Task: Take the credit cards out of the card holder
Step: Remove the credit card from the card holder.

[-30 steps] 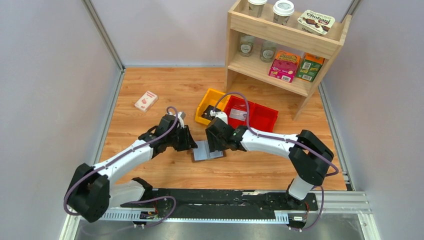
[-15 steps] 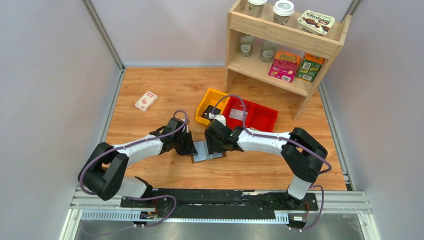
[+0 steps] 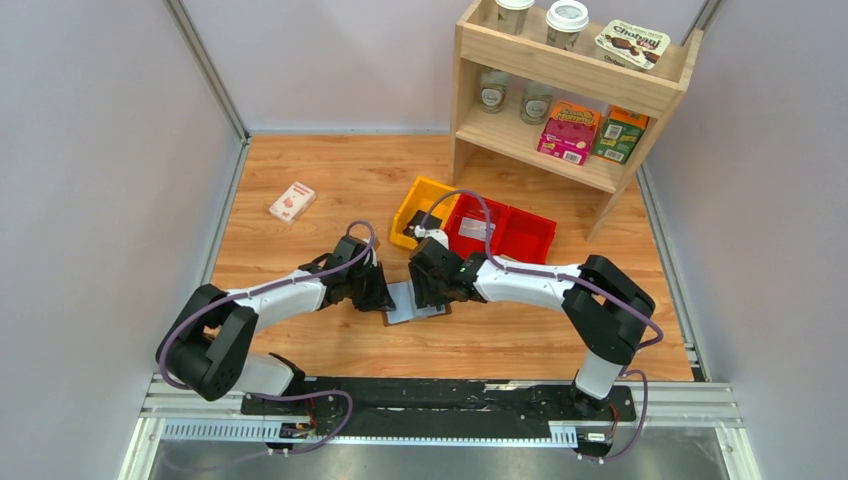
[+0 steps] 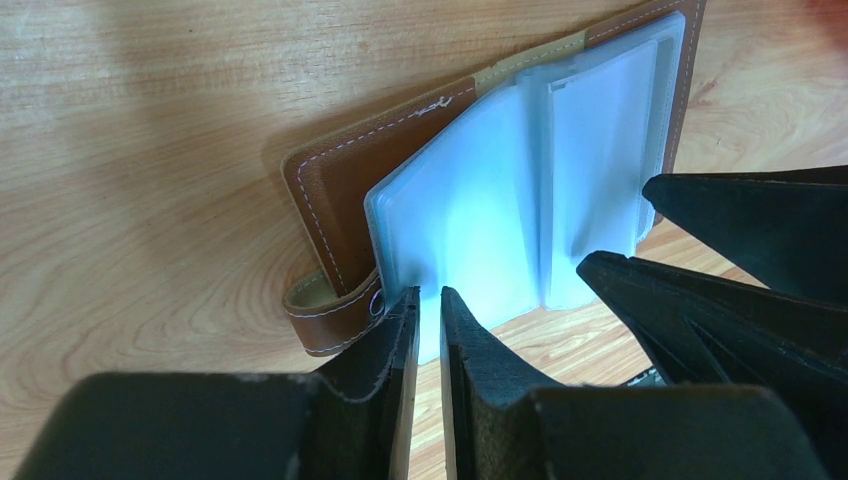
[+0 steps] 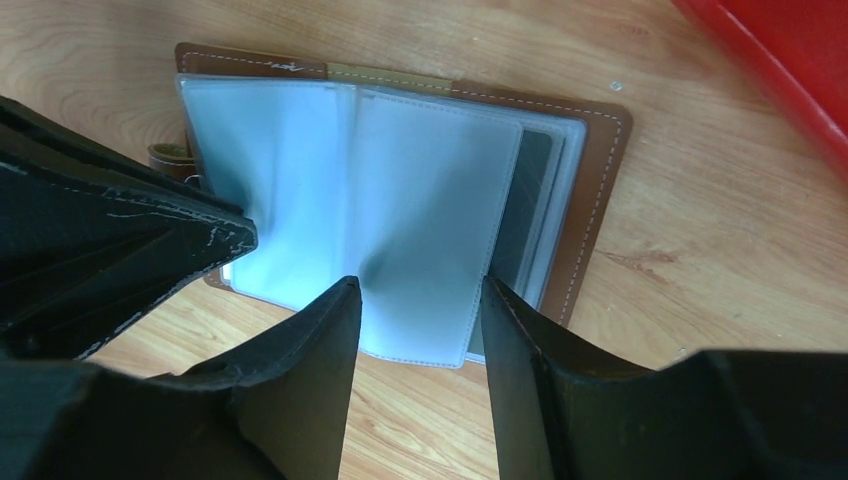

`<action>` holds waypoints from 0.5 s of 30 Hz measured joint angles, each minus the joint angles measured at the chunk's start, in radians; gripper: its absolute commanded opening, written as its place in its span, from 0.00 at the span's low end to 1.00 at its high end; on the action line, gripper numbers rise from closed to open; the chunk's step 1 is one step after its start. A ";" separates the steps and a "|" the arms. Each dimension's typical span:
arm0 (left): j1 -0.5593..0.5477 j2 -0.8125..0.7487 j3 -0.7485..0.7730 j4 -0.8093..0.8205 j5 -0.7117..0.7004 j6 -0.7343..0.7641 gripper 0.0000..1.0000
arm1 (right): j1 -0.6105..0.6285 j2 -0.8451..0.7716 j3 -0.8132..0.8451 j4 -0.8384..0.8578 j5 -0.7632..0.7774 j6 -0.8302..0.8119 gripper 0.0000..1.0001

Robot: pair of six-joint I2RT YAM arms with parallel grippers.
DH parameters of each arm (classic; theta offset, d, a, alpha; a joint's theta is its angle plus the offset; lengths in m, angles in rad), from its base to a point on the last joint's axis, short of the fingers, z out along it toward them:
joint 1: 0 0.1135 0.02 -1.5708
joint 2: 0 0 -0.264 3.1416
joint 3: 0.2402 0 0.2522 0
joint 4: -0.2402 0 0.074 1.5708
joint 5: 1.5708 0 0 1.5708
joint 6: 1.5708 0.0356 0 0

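Top external view puts the card holder (image 3: 414, 304) lying open at centre frame, between both claws. Left claw (image 4: 422, 305), fingers almost together, sits at its left edge. Right claw (image 5: 415, 300) is part open over its right half.

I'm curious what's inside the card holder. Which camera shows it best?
Right wrist: the card holder lies open, close up and nearly whole. The left wrist view shows only part of it; the top view shows it tiny.

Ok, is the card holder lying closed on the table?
No, the card holder lies open, its translucent sleeves spread out over the brown cover.
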 measured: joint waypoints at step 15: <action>0.000 -0.066 -0.049 0.021 0.002 0.000 0.23 | 0.000 0.006 0.000 0.148 -0.217 -0.008 0.56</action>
